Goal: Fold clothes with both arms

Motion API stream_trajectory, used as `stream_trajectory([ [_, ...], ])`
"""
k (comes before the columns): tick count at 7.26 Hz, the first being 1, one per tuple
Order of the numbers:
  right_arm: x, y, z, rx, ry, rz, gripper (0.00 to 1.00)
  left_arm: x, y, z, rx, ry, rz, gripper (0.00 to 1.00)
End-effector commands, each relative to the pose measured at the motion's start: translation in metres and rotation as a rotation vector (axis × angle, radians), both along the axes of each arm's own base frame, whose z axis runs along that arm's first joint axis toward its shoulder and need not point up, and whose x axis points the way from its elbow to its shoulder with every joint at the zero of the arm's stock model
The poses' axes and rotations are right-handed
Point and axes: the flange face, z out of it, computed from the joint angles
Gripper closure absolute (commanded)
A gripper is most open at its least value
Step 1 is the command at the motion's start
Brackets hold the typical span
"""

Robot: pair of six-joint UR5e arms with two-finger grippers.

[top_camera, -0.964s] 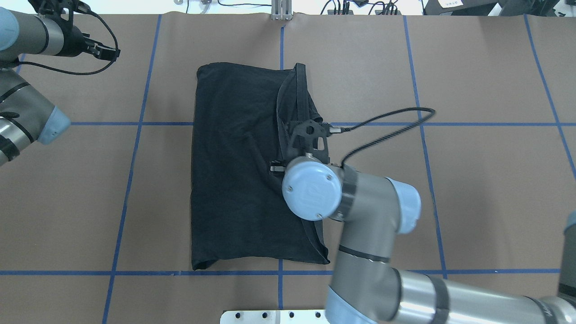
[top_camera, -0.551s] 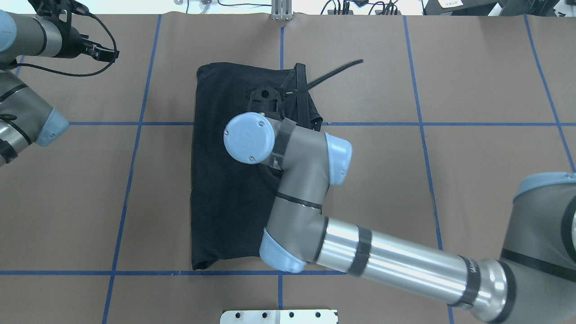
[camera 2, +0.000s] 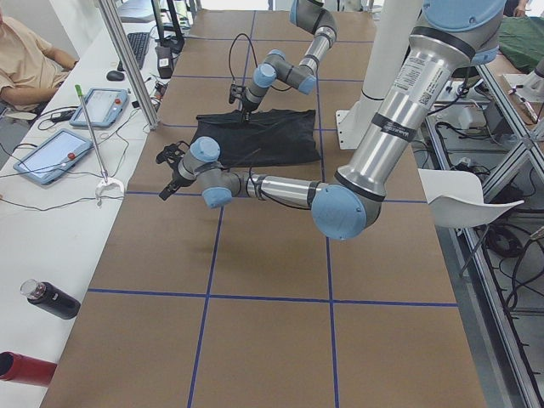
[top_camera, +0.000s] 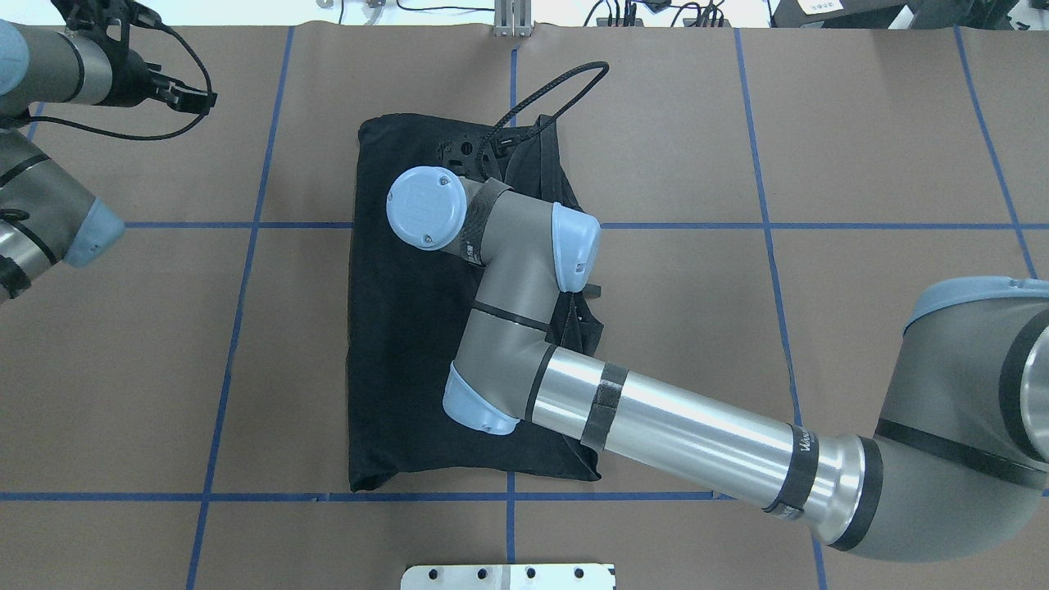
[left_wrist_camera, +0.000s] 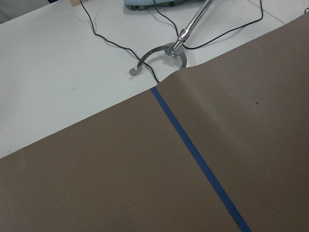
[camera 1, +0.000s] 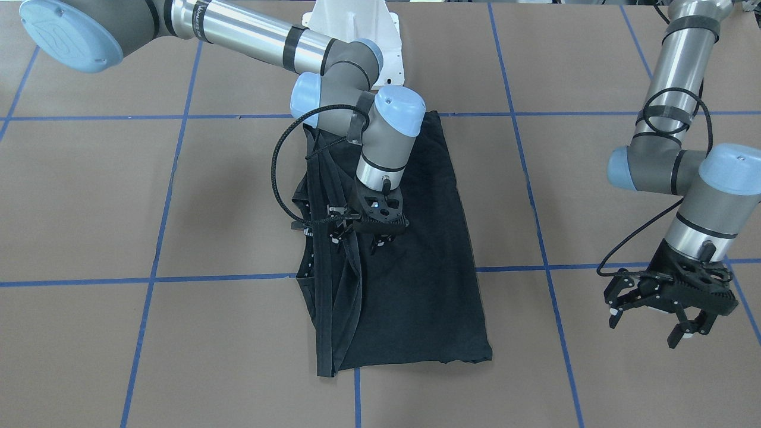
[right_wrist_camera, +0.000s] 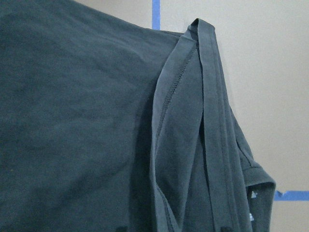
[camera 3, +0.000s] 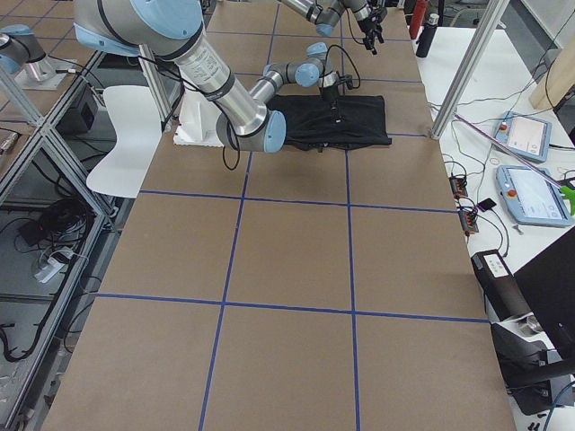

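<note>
Overhead, cannot make out the right gripper (camera 1: 362, 238) beneath its own wrist; from the front, find it low over the one black T-shirt (top_camera: 410, 344), jaws parted, nothing pinched. Cannot make out any print on the cloth, only a lengthwise fold mid-table (top_camera: 860, 164), hems bunched along one side. Count two arms; find the left gripper (camera 1: 654, 324) spread wide, empty, well apart from the shirt

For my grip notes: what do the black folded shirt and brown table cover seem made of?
Black folded shirt: soft matte knit, probably cotton jersey, given stitched hems and limp folds. Brown table cover: matte paper, seemingly; its edge lies wavy.
</note>
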Motion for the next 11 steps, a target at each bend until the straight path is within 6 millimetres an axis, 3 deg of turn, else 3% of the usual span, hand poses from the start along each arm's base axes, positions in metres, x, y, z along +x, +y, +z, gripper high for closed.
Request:
stream_trajectory([
  [1,-0.003,-0.001,0.005,-0.006,0.016,-0.024,0.81,0.002,0.001,0.001,-0.002,0.0,0.002,0.0],
  [2,-0.003,0.0,0.001,-0.009,0.011,-0.027,0.96,0.002,0.001,0.001,-0.002,0.0,0.002,0.0],
  [4,0.002,-0.004,-0.004,-0.004,0.004,-0.023,1.0,0.002,0.001,0.0,-0.001,0.001,0.002,0.0],
  [6,0.025,-0.027,0.008,-0.01,0.016,-0.037,1.0,0.003,0.001,0.0,-0.001,0.001,0.004,0.0],
  [7,0.045,-0.028,0.032,0.0,0.024,-0.048,1.0,0.003,0.001,0.0,0.0,0.0,0.003,0.0],
  [8,0.066,-0.016,0.061,0.016,0.027,-0.07,1.0,0.003,0.001,0.001,-0.002,0.0,0.003,0.0],
  [9,0.084,-0.005,0.084,0.016,0.025,-0.065,0.94,0.003,0.001,0.0,0.0,0.0,0.003,0.0],
  [10,0.092,0.002,0.097,0.012,0.02,-0.057,0.73,0.003,0.001,0.001,-0.009,0.006,-0.002,0.0],
  [11,0.089,0.006,0.098,0.015,0.019,-0.058,0.2,0.004,0.001,-0.001,-0.045,0.042,-0.027,0.0],
])
